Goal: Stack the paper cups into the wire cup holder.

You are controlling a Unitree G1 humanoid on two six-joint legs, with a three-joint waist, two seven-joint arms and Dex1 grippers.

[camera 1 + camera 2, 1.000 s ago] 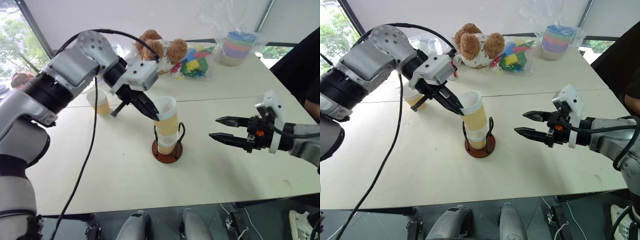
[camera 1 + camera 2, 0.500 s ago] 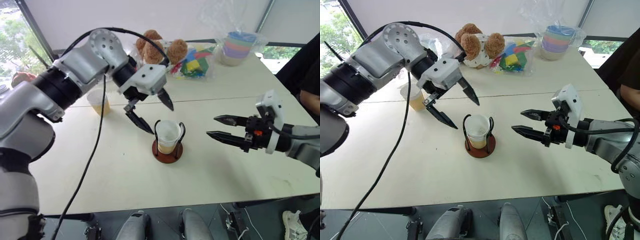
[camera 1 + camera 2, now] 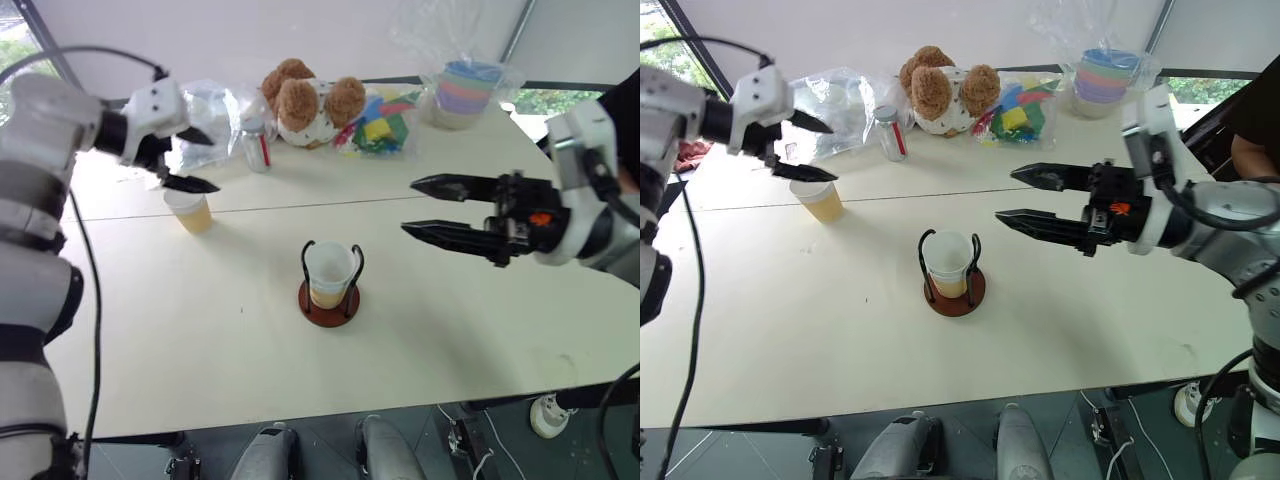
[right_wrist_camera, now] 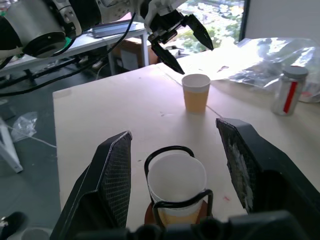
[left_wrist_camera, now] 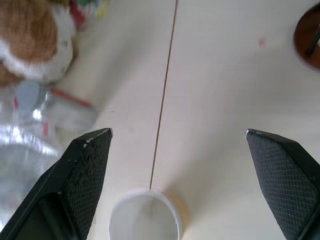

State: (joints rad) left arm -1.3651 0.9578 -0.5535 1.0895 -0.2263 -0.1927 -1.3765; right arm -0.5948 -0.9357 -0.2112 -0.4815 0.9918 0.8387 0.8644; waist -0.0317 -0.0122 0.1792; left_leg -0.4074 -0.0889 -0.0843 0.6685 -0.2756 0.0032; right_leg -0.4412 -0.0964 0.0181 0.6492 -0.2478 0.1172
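The wire cup holder [image 3: 328,303] stands mid-table on its reddish-brown base, with paper cups [image 3: 330,270] nested inside its black loops. A single paper cup [image 3: 189,211] stands upright to the far left. My left gripper [image 3: 208,162] hangs open just above and behind that cup, with nothing between its fingers [image 5: 85,167]; the left wrist view shows the cup's white rim [image 5: 145,220] below them. My right gripper [image 3: 408,206] hovers open and empty to the right of the holder, pointing left. The right wrist view looks between its fingers onto the holder [image 4: 176,182].
Along the far edge are a teddy bear [image 3: 305,95], a bag of coloured toy blocks [image 3: 385,125], pastel bowls [image 3: 465,92] in plastic, a small bottle [image 3: 255,145] and a crumpled clear bag [image 3: 215,105]. A person [image 3: 1255,110] is at the right edge.
My left gripper opened and let its cup drop into the holder, then swung left to above the lone cup. My right gripper rose a little and shifted left.
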